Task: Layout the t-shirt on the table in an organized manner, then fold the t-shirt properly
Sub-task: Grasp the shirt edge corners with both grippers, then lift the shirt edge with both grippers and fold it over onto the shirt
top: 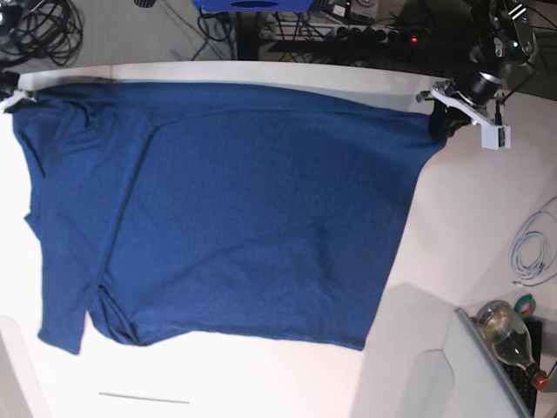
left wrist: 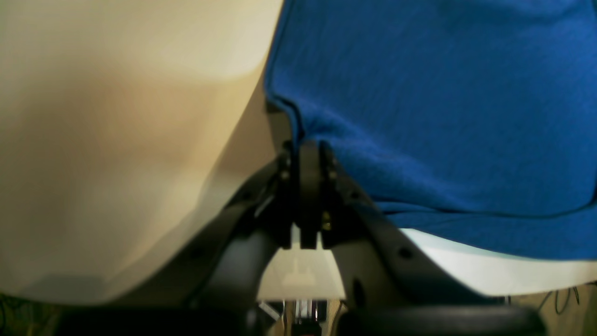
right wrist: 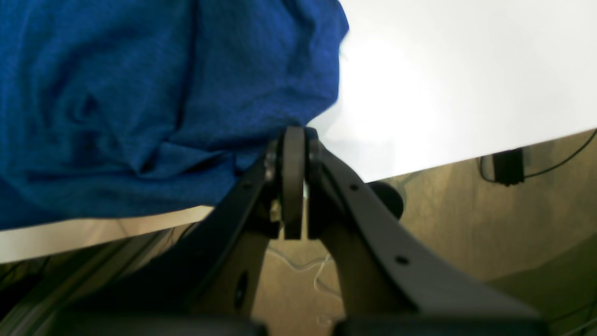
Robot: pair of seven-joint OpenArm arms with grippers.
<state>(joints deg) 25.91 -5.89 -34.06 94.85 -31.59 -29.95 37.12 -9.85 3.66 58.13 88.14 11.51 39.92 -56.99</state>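
in the base view the near edge of the table (top: 261, 383) is bare white, with a thin dark seam line (top: 144, 399) across it near the front. at the near right corner, off the tabletop, a clear bottle (top: 509, 335) with a red cap lies on its side beside a roll of tape (top: 525, 305), and a coil of pale cable (top: 533, 248) sits just beyond them.

the t-shirt (top: 226, 209) covers most of the middle of the table, spread nearly flat, with a bunched fold near its front left corner and a long crease running up its left part.

at the far edge each top corner of the cloth is pinched. the left gripper (top: 439, 113), on that view's right, is clenched on the t-shirt's corner; its wrist view shows the jaws pressed together on the hem right at the table rim. the right gripper (right wrist: 295, 140) is clenched on the opposite corner, jaws tight against the bunched cloth edge.

beyond the table, dark cables (top: 39, 26) and a power strip (top: 348, 33) lie on the floor.
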